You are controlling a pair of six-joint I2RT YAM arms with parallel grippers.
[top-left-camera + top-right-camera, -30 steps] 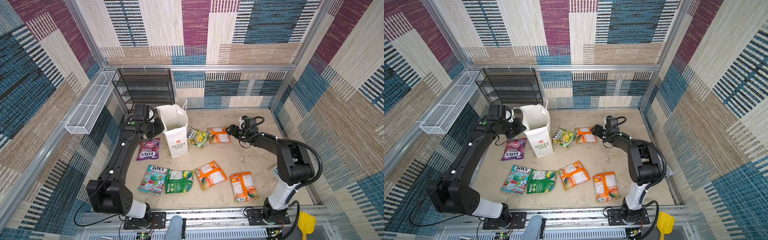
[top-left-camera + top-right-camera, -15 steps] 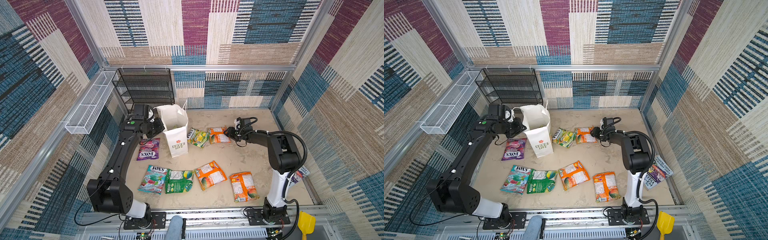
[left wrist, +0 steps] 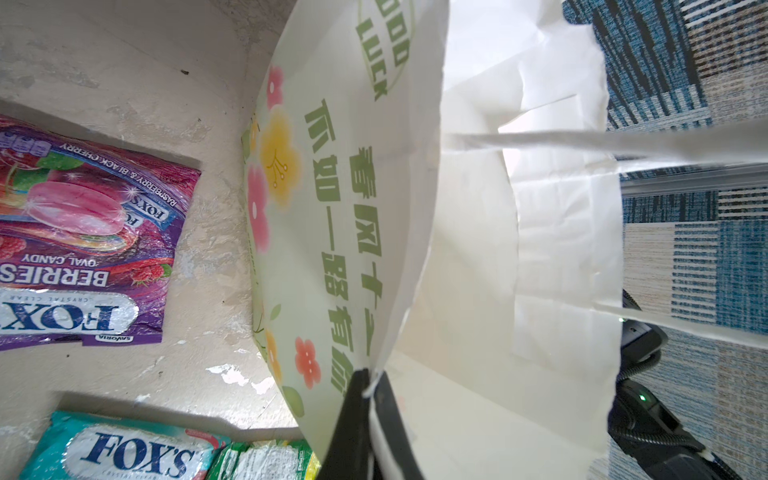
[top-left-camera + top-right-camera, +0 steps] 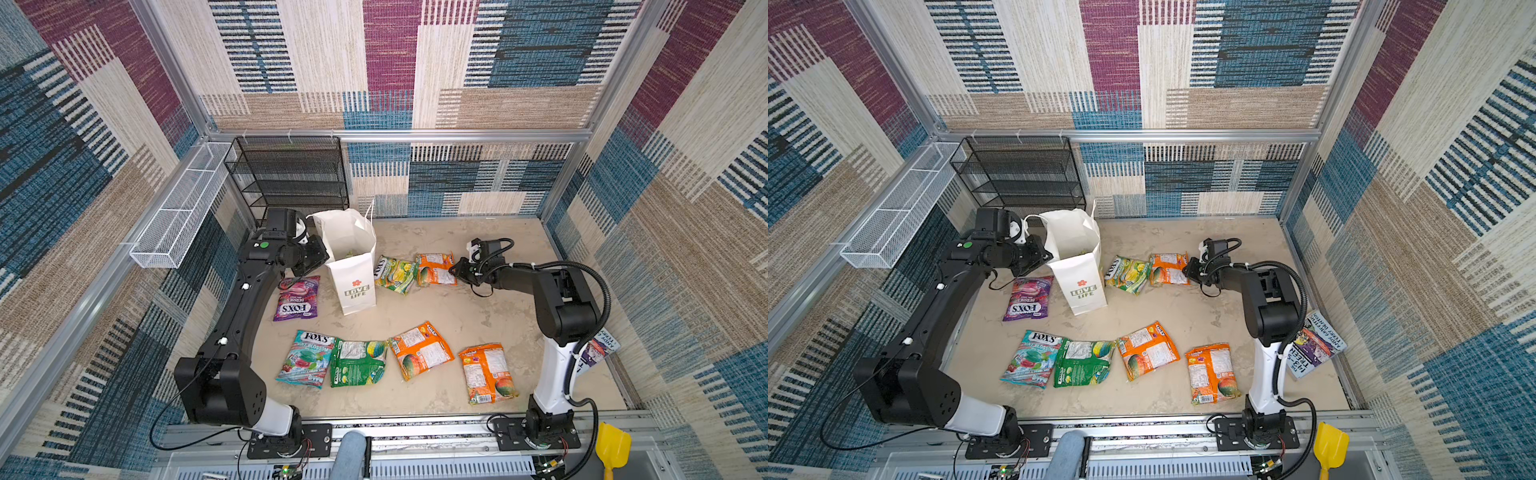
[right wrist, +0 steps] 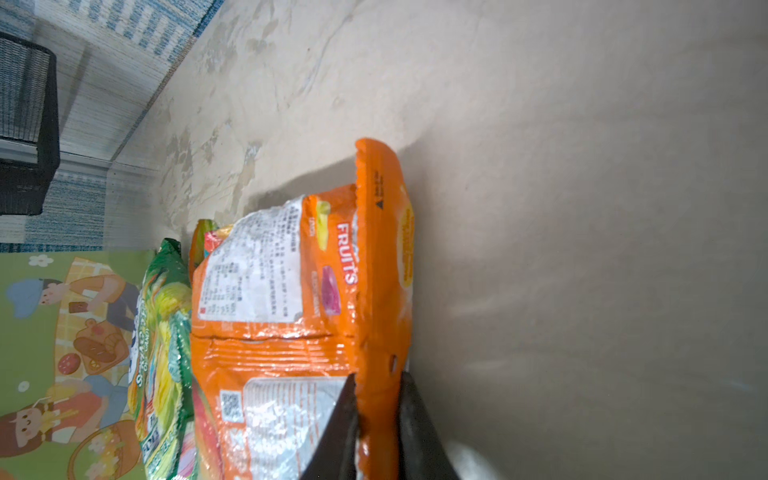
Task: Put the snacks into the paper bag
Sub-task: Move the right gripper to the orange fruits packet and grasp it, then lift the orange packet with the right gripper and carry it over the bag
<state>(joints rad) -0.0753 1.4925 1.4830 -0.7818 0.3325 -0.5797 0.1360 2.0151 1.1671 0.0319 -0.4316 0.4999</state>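
Orange packet (image 4: 434, 270), just right of centre, is now pinched by the right jaws, wide apart a second ago; left jaws stay clamped on the paper bag (image 4: 353, 286).

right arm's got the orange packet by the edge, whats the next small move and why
Probably lift the orange packet a little, straight up. The right gripper pinches its edge, yet it lies on the table against the yellow-green packet, so dragging sideways might shift that one. The left gripper holds the paper bag by its rim; the bag stands open.
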